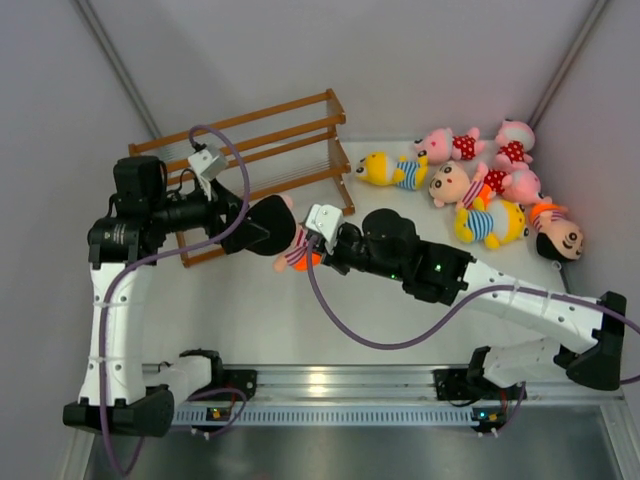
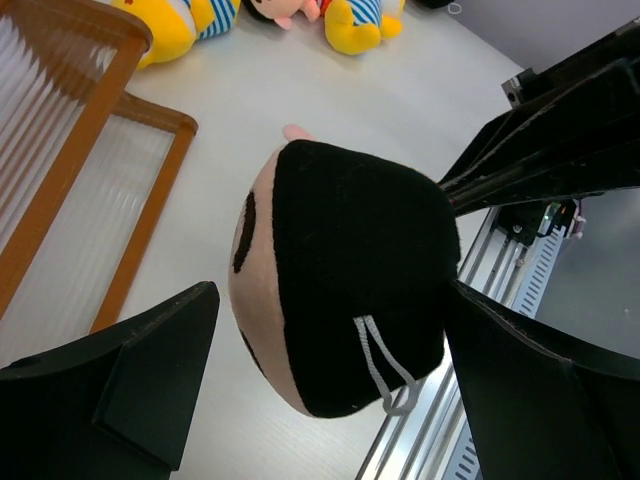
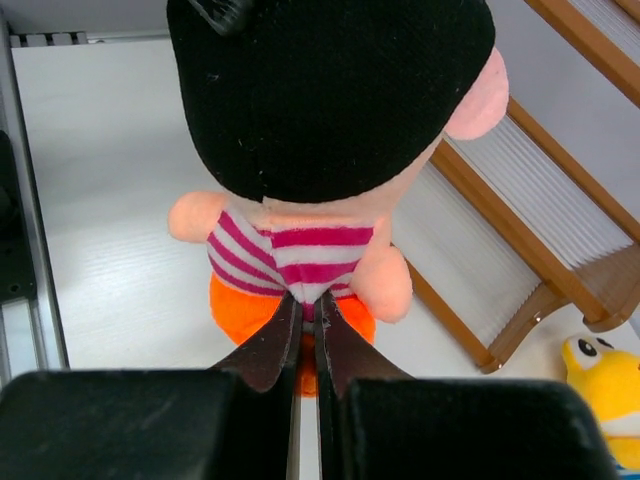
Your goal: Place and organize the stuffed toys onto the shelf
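A peach-faced black-haired doll (image 1: 283, 232) in a striped shirt and orange shorts hangs just in front of the wooden shelf (image 1: 250, 150). My right gripper (image 3: 310, 310) is shut on the back of its shirt (image 3: 290, 255). My left gripper (image 2: 335, 300) is open, its jaws on either side of the doll's black head (image 2: 340, 250); the right finger (image 2: 540, 380) touches it and the left finger (image 2: 130, 370) stands apart. Several more stuffed toys, yellow (image 1: 390, 170), pink (image 1: 445, 145) and black-haired (image 1: 555, 232), lie at the back right. The shelf tiers hold no dolls.
The shelf's lower tier and frame (image 3: 520, 270) lie behind and to the left of the held doll. Grey walls close in at the back and both sides. A metal rail (image 1: 330, 385) runs along the near edge.
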You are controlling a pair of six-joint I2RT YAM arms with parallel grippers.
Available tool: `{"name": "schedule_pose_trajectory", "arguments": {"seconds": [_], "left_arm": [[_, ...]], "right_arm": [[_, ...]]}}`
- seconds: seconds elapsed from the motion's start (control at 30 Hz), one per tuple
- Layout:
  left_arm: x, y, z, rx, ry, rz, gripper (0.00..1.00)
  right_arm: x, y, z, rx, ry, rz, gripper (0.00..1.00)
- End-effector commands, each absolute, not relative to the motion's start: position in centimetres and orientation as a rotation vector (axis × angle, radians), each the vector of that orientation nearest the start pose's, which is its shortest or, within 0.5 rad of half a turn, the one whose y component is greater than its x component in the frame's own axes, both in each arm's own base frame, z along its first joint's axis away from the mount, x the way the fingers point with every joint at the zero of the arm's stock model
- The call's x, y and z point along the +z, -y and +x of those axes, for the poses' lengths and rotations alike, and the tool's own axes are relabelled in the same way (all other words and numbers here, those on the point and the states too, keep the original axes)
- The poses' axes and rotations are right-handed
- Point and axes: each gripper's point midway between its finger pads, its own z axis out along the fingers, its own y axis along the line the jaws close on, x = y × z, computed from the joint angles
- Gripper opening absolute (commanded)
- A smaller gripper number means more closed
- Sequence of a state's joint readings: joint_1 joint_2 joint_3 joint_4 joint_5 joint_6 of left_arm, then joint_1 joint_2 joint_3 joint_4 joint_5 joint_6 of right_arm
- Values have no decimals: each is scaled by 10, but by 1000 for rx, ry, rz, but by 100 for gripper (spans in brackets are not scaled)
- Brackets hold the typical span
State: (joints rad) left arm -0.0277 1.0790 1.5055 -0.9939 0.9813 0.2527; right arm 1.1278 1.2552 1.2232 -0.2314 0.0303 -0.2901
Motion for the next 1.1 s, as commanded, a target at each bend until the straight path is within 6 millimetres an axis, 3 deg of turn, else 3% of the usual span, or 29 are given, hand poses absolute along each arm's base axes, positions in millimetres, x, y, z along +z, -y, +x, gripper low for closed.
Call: {"name": "schedule_pose_trajectory", "arguments": {"seconds": [0.0, 0.07, 0.1, 0.13, 0.17, 0.2, 0.27, 0.3, 0.33, 0.37, 0.4, 0.43, 0.47, 0.5, 0.57, 0.73, 0.87, 0.9, 1.03, 1.07], "left_arm": [[362, 149, 226, -934, -1839, 804, 98], [362, 151, 225, -954, -1838, 810, 95], [363, 152, 225, -956, -1832, 818, 84], [363, 153, 224, -959, -1823, 831, 30], [363, 153, 223, -956, -1820, 834, 4], [364, 153, 222, -949, -1811, 841, 1], [366, 154, 217, -950, -1778, 873, 0], [369, 155, 213, -951, -1756, 889, 0], [371, 157, 209, -958, -1732, 912, 0], [375, 160, 204, -983, -1700, 935, 0], [380, 161, 198, -998, -1673, 952, 0], [383, 163, 195, -1015, -1653, 967, 0], [388, 166, 188, -1048, -1622, 986, 0], [390, 167, 187, -1065, -1611, 992, 0], [396, 170, 183, -1096, -1591, 1002, 0], [399, 170, 183, -1096, -1578, 1010, 0], [404, 170, 178, -1085, -1555, 1022, 0], [405, 170, 178, -1081, -1552, 1023, 0], [412, 168, 180, -1030, -1541, 1026, 0], [418, 168, 181, -1014, -1526, 1031, 0]], "right_arm": [[357, -373, 186, 627, -1294, -1178, 0], [360, -377, 184, 642, -1281, -1185, 0], [364, -380, 183, 660, -1262, -1180, 0], [366, -381, 182, 675, -1261, -1173, 0], [367, -383, 181, 688, -1258, -1167, 8], [368, -384, 178, 718, -1253, -1166, 22], [369, -382, 174, 817, -1267, -1122, 54], [368, -378, 174, 904, -1259, -1130, 75], [383, -376, 173, 1028, -1237, -1044, 84], [365, -366, 173, 1109, -1275, -1015, 89], [365, -351, 181, 1192, -1251, -995, 95], [379, -343, 179, 1308, -1210, -917, 96], [356, -334, 174, 1372, -1226, -931, 97], [352, -322, 187, 1370, -1236, -887, 97], [342, -317, 181, 1418, -1223, -897, 97], [354, -313, 154, 1535, -1067, -951, 97], [360, -320, 154, 1650, -1048, -929, 95], [369, -318, 145, 1669, -962, -954, 95], [362, -318, 134, 1825, -943, -950, 94], [356, -321, 140, 1841, -966, -929, 94]]}}
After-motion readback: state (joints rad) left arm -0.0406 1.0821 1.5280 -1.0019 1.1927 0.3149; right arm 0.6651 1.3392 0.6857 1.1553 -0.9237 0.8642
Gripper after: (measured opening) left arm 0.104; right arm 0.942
